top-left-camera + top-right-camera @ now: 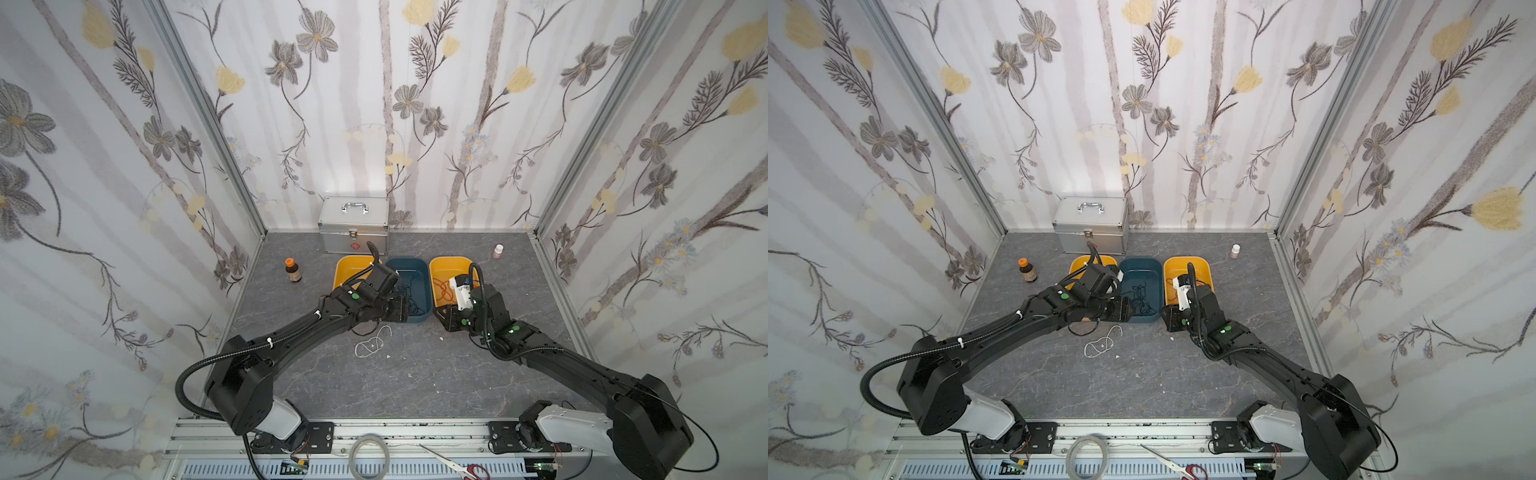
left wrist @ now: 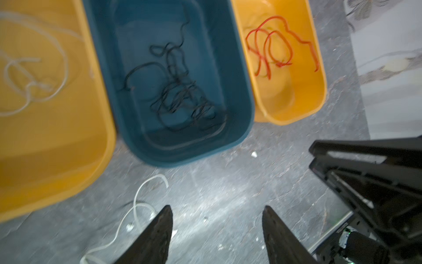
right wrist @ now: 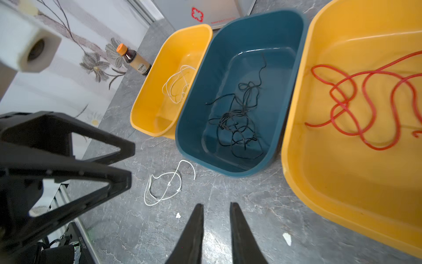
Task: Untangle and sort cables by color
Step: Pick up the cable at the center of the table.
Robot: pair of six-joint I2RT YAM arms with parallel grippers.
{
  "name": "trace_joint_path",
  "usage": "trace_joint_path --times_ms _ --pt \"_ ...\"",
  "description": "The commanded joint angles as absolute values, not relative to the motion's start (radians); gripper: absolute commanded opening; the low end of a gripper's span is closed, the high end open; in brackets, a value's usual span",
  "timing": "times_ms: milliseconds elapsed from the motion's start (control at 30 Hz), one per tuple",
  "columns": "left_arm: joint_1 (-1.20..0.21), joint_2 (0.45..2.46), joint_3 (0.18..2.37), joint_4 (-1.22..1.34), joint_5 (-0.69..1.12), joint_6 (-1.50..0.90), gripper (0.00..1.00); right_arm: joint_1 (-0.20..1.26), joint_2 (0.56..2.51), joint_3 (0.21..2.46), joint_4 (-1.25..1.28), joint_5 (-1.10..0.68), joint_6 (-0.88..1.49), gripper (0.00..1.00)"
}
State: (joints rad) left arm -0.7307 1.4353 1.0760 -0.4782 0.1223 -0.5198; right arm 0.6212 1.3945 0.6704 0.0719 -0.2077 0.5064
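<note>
Grey worktop (image 1: 395, 386) held one loose white cable (image 3: 164, 185), centre frame, just before the blue bin (image 3: 230, 43) of black cables (image 3: 237, 123); a red cable (image 3: 365, 91) lay in the yellow bin (image 3: 342, 182), right. Left fingers (image 2: 159, 228) gaped wide, right fingers (image 3: 194, 228) narrowly, both seemingly empty.

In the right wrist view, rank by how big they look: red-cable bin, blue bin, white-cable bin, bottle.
1. red-cable bin
2. blue bin
3. white-cable bin
4. bottle
The yellow bins may really match; the red-cable one is simply nearer the camera.
</note>
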Motion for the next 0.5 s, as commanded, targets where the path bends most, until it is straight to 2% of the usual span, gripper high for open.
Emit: trace_joint_path --times_ms 0,233,467 --pt "-0.72 1.342 0.961 -0.501 0.039 -0.593 0.63 0.66 1.462 0.697 0.199 -0.244 0.538 0.24" --pt "-0.719 1.164 0.725 -0.496 -0.004 -0.72 0.59 0.759 1.59 0.783 0.243 -0.248 0.548 0.25" --pt "-0.718 1.213 0.664 -0.427 0.025 -0.75 0.58 0.816 1.698 0.826 0.263 -0.262 0.558 0.29"
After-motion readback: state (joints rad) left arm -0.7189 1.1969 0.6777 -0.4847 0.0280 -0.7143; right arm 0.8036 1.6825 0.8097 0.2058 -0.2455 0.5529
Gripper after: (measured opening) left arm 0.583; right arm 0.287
